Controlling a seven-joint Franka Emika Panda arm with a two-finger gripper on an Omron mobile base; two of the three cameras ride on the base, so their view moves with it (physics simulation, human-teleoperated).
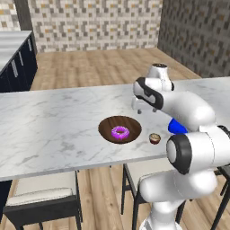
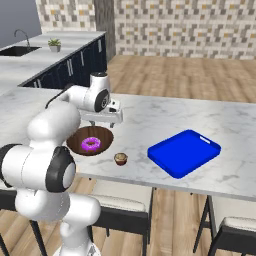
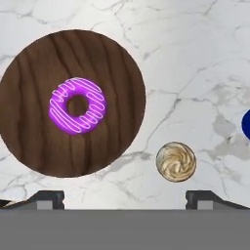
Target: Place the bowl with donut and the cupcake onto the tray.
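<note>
Left base view: bowl (image 1: 120, 130) flat on marble counter (image 1: 54, 121), near front edge, donut (image 1: 120, 132) lying inside near centre. Cupcake (image 1: 155, 138) just beside bowl on its right, apart from it, upright. Sliver of tray (image 1: 176, 127) further right, mostly hidden behind arm. Gripper (image 1: 143, 109) hanging above counter beyond bowl's far-right rim, touching nothing.

Right base view: tray (image 2: 183, 152) lying bare on counter, well right of cupcake (image 2: 120, 159) and bowl (image 2: 90, 140), so neither item delivered yet. Donut (image 2: 91, 144) kept in bowl, probably so both travel in one carry. Gripper (image 2: 102, 118) poised over bowl's far side, pointing down.

Hand view: looking straight down; bowl (image 3: 72, 103) upper left with donut (image 3: 77, 106) left of centre, cupcake (image 3: 176, 161) lower right, blue corner of tray (image 3: 246, 123) at right edge. Fingertips (image 3: 46, 199) spread wide at bottom, nothing between them: open and empty, likely readied for first pick, though which item cannot be told.
</note>
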